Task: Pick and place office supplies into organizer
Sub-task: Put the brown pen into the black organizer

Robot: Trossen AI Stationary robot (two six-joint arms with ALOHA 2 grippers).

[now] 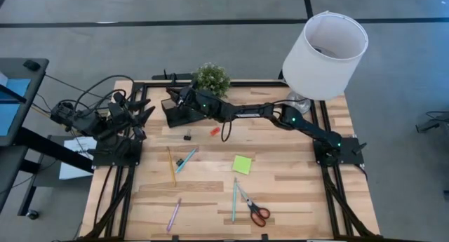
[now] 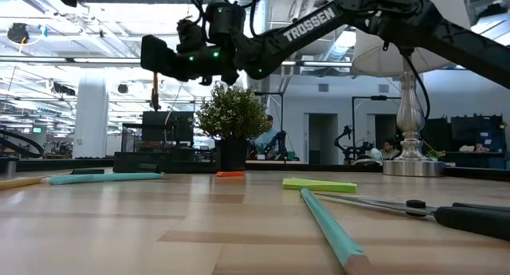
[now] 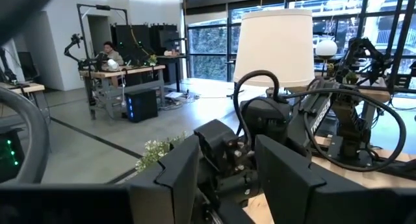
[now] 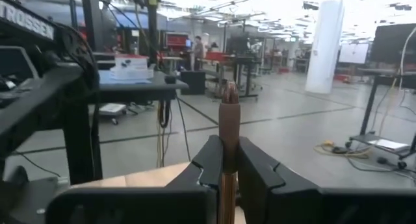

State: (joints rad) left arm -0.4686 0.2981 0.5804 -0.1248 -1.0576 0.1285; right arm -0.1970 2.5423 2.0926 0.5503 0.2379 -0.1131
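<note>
My right gripper [image 1: 173,104] reaches over the black organizer [image 1: 179,116] at the table's far left, next to the green plant [image 1: 211,78]. It is shut on a brown pencil [image 4: 228,136], which hangs upright above the organizer [image 2: 163,157] in the low view [image 2: 154,90]. My left gripper [image 3: 227,185] waits open and empty at the table's left edge [image 1: 140,114]. On the table lie a yellow pencil [image 1: 170,165], a teal pen [image 1: 186,158], a lime sticky note [image 1: 242,164], another teal pen [image 1: 234,198], red-handled scissors [image 1: 257,211], a pink pen [image 1: 173,214], a red piece [image 1: 215,131] and a black piece [image 1: 188,137]. My right gripper pinches the brown pencil's shaft [image 4: 227,160] between its two fingers, below one end [image 4: 229,97] that sticks up past them. The fingers [image 4: 257,165] come about level from the table's right and lie across the pencil. The pencil stands upright, clear of the organizer.
A white lamp [image 1: 324,51] stands at the table's far right, its base beside the right arm's elbow [image 1: 289,119]. The plant stands just behind the organizer. The supplies lie spread over the table's middle and near part.
</note>
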